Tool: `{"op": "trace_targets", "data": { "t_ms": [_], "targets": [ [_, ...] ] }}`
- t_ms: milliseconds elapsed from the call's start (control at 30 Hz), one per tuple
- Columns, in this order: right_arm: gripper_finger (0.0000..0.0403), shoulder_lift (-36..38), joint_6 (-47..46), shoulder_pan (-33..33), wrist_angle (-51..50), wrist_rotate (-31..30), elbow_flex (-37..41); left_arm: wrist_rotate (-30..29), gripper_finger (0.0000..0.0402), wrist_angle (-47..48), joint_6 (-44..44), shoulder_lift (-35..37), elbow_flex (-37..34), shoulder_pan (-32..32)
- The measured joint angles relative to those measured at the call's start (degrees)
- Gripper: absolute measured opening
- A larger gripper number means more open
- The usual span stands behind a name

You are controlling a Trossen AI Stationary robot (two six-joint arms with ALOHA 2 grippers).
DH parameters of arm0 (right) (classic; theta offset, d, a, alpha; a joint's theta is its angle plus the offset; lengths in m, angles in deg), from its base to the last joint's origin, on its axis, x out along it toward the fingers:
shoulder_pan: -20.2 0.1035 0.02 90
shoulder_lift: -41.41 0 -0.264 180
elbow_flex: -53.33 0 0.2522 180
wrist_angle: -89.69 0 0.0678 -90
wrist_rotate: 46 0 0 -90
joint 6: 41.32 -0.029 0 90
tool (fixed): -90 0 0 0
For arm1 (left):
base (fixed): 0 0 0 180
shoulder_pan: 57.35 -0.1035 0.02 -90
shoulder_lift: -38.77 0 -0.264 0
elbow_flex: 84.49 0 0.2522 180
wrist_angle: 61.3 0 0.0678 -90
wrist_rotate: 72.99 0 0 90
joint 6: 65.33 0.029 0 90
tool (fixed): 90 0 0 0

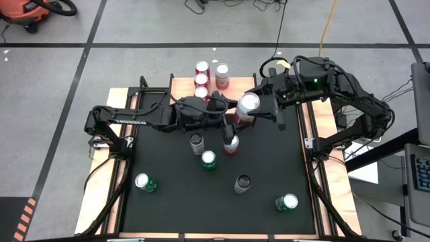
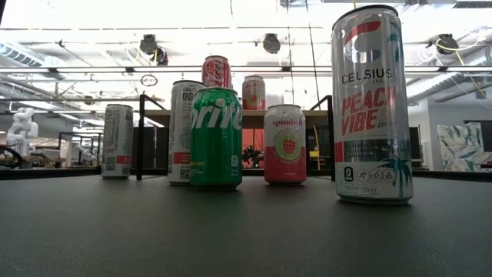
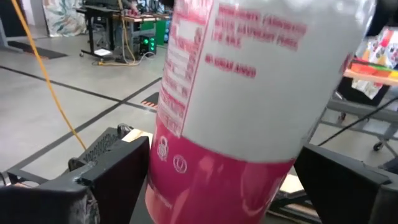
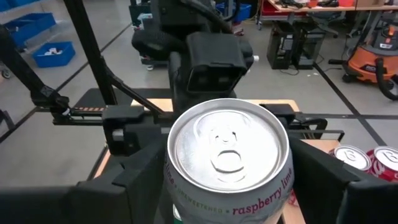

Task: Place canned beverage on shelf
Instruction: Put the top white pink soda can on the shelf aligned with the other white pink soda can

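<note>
The step in hand looked like a handover of the raspberry can (image 1: pixel 247 107) near the upper middle of the high view, just below and right of the shelf (image 1: pixel 181 86) with its four cans (image 1: pixel 201 68). The right gripper (image 1: pixel 254 107) pinched the can between its fingers. The left gripper (image 1: pixel 218 111) had its jaws spread wide on either side of it — no grip, as far as could be seen. The next move probably called for the right arm to carry the can, upright, onto a bare part of the shelf.
</note>
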Motion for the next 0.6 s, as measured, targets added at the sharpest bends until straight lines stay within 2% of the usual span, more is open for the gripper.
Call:
{"op": "trace_targets", "data": {
  "t_ms": [233,433,600],
  "targets": [
    [0.0262,0.0,1.1,-0.1,-2.6,0.0,0.0,0.1,0.0389,3.1,0.2,0.7,0.0,0.7],
    [0.0263,0.1,1.1,-1.6,-4.2,0.0,0.0,-5.2,0.0389,11.3,-0.1,4.3,0.0,2.5],
    [0.0263,0.1,1.4,-2.9,-4.5,0.2,-0.1,-11.2,0.0389,13.6,-1.5,8.5,-0.1,4.3]
  ]
}}
